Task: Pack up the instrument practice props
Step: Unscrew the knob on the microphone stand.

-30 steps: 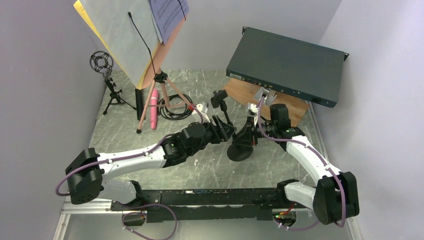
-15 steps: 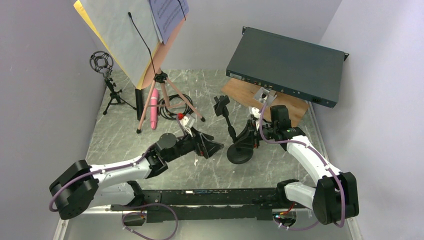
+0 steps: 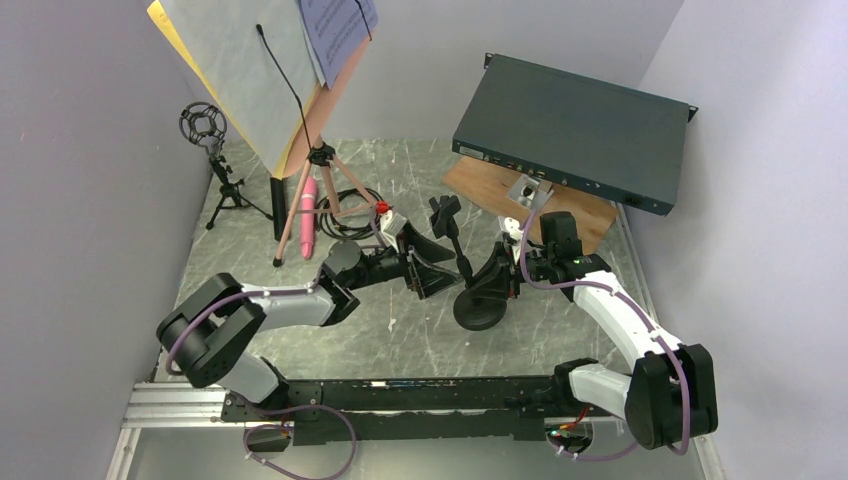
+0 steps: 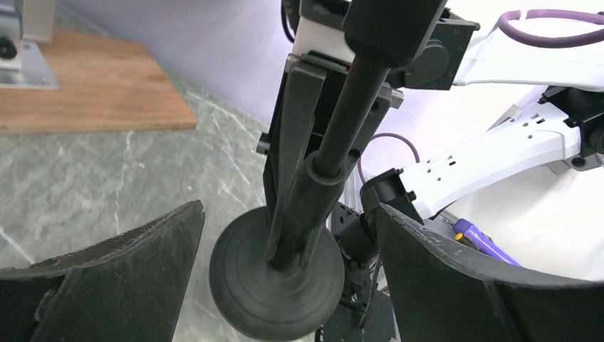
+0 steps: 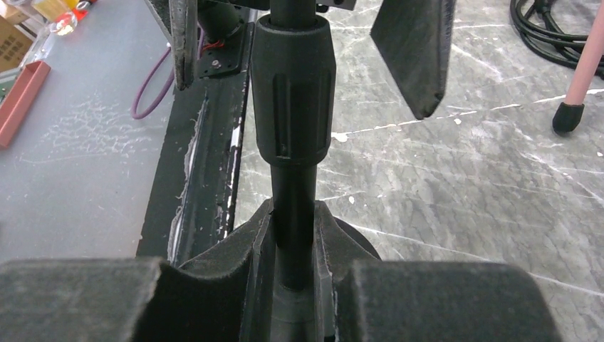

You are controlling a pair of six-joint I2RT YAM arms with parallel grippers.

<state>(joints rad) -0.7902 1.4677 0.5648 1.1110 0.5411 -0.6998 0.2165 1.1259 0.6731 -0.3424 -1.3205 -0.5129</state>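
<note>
Fingers of my right hand are clamped on the lower pole of the black microphone stand, which is just toward 4 o'clock from the middle of the table. My left hand is at the stand's 9 o'clock. Its fingers are spread wide, one on each side of the pole, and they touch nothing.

Only the overhead view shows the clip at the pole's top. It also shows the pink music stand at 11 o'clock with white and yellow sheets leaning on it. A pink microphone lies between its legs, and a small black holder stands on its own tripod at 10 o'clock.

My left wrist camera shows the stand's round base, with my right fingers gripping just above it. I cannot tell whether the base rests on the table. My right wrist camera also shows the ribbed collar on the pole, and my left fingertips hanging apart on either side of it.

The printed staves on the top sheet are too small to read.
</note>
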